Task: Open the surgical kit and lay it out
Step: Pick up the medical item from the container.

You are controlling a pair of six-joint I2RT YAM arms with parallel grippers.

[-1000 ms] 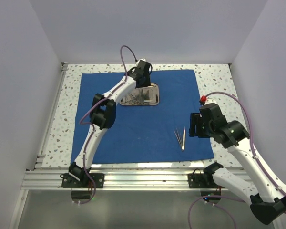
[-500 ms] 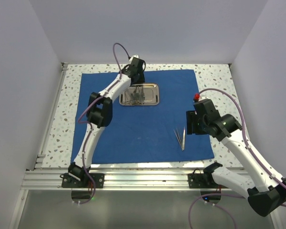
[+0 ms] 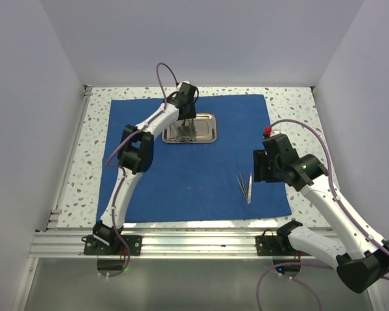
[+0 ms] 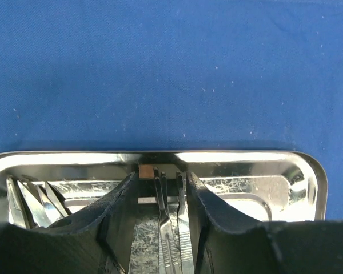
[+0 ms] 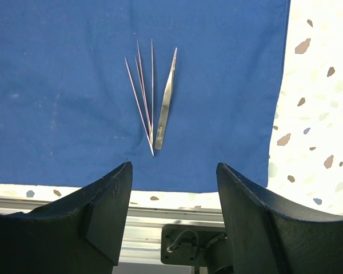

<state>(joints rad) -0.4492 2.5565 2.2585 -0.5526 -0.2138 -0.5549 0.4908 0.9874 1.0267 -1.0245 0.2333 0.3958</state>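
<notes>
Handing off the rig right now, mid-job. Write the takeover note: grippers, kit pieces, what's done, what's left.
Left gripper: open, down in the steel tray, jaws straddling two thin instruments, not yet closed on them.
Right gripper: open, empty, hovering above the tweezers.
Things: blue cloth spread flat, with the tray at its far middle. The tweezers and thin pointed pieces lie on the cloth near its front right corner.
Done: cloth opened, first pieces laid out.
Left: lift out the tray's instruments, including the bunch beside the jaws, and lay them on the cloth.
</notes>
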